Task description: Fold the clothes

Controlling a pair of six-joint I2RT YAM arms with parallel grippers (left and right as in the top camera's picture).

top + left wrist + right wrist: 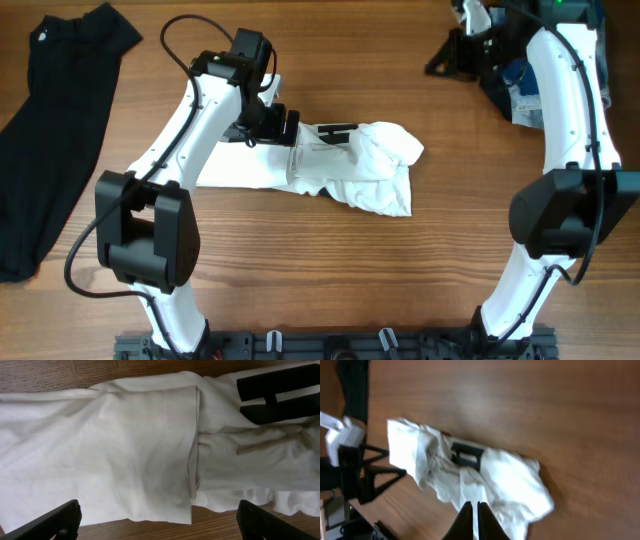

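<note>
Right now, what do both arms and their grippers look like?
The left arm and right arm have white rounded links, bulky black joint housings and loose black cables. The left gripper and right gripper are black, with tapering fingers.

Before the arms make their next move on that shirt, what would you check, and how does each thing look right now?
1. Left gripper open over the T-shirt, holding nothing: ok.
2. Right gripper shut and empty, away from the shirt: ok.
3. Shirt lying flat: not ok; the end by the lettering is bunched.
4. Folded flap smooth: ok.
5. Black garment apart from the shirt: ok.
6. Layers underneath tidy: cannot tell.
</note>
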